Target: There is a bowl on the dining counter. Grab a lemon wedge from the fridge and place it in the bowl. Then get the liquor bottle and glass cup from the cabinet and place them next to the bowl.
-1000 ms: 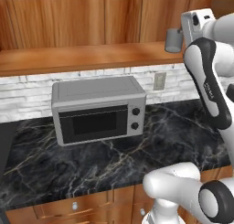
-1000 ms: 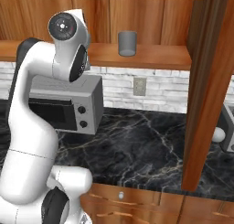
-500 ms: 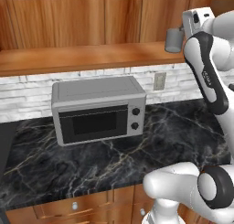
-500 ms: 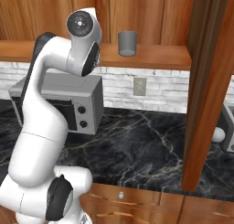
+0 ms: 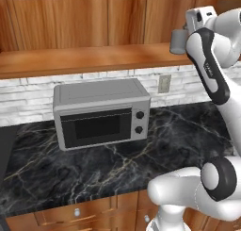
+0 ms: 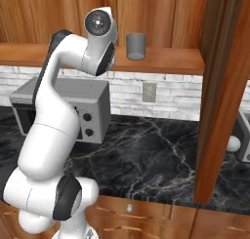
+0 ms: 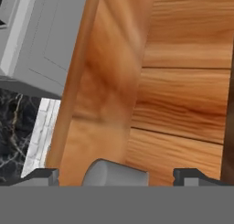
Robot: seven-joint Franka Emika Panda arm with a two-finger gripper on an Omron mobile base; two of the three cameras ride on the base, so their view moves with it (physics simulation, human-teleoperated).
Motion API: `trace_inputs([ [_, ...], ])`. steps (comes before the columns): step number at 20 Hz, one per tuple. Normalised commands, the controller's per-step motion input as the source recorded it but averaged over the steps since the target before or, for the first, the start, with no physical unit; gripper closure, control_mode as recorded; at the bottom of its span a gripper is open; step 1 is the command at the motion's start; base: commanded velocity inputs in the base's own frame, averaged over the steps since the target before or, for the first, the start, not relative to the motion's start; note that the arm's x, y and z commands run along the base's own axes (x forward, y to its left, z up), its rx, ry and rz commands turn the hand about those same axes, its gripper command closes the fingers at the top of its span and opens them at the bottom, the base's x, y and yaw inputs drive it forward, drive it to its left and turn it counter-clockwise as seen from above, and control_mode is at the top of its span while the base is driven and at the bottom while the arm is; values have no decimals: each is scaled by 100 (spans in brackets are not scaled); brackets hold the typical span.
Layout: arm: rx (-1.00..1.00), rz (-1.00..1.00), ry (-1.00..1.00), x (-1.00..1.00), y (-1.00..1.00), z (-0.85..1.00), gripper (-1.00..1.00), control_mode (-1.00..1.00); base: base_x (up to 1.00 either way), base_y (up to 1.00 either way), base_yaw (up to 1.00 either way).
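Right base view — grey straight-sided glass cup (image 6: 136,46) upright on cabinet (image 6: 161,62) shelf — hand (image 7: 116,176) spread wide.

Grey translucent glass cup (image 6: 136,46) on the warm brown wooden cabinet (image 6: 161,62) shelf; silver-grey microwave (image 5: 100,113) with dark door; black white-veined counter (image 6: 151,160); whitish brick backsplash (image 5: 28,99).

No readable text, label, brand or number anywhere. A short dark marking runs along the white forearm link of the arm (image 5: 210,67) at the right of the left base view, too blurred to make out. The microwave (image 5: 100,113), centre of that view, carries two plain knobs (image 5: 139,122) with no legible markings
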Motion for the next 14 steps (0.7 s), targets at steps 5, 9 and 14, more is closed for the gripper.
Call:
trace_inputs([
  [5,0,0,0,34,-6,0,-100,-100,0,0,0],
  [9,0,0,0,27,-11,0,-100,-100,0,0,0],
  [14,0,0,0,26,-12,0,-100,-100,0,0,0],
])
